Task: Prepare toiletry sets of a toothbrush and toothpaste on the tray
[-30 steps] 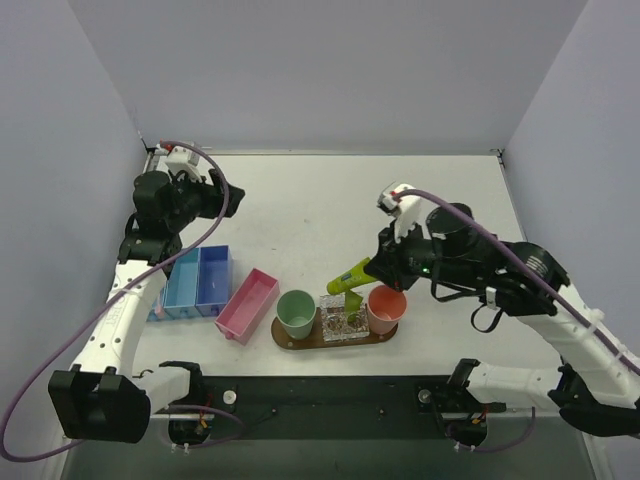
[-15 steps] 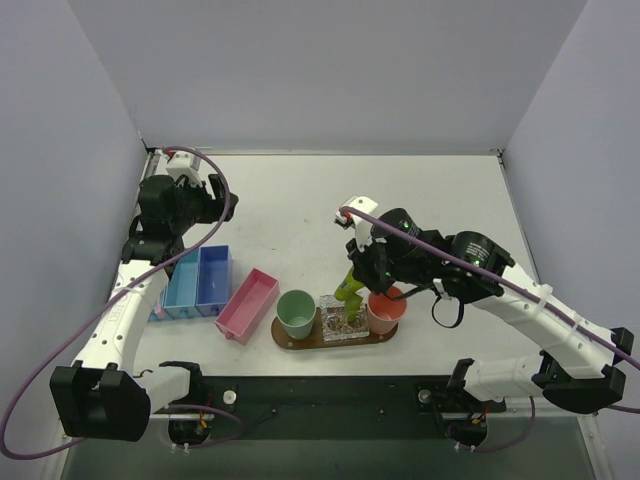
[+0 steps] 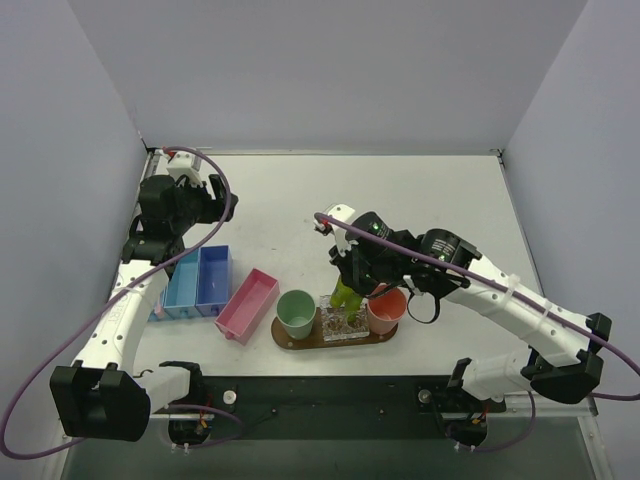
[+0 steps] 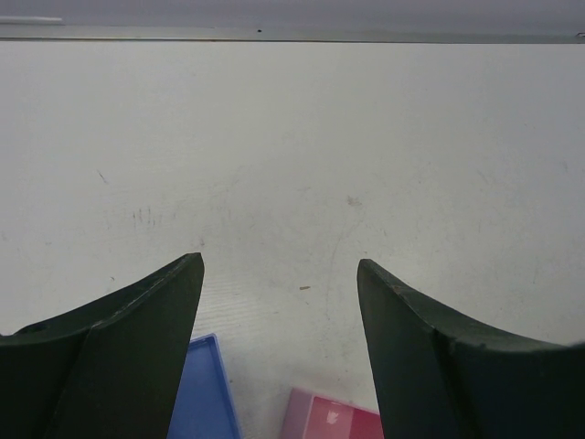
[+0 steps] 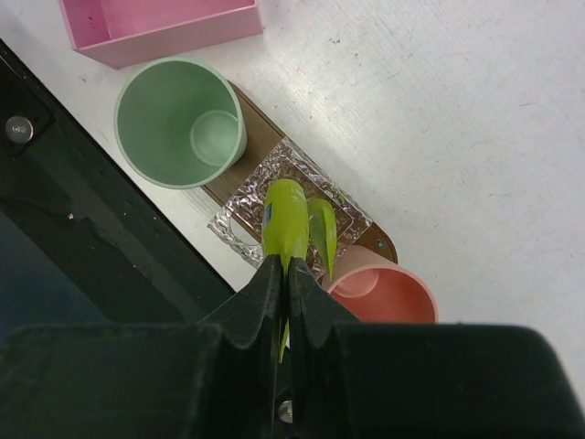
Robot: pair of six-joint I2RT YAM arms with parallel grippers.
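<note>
Right wrist: what has the right gripper got?

Its fingers are clamped on a green tube. The tube points down from above the glass.

Where is the glass?

It sits in the middle of the tray, between a green cup and a pink cup. All three stand on the wood. The tray lies at the table's near edge, with a pink bin just beside its green-cup end.

And the left gripper?

It is spread wide, holding nothing, above bare table. A blue bin shows under it, apart from the tray.
</note>
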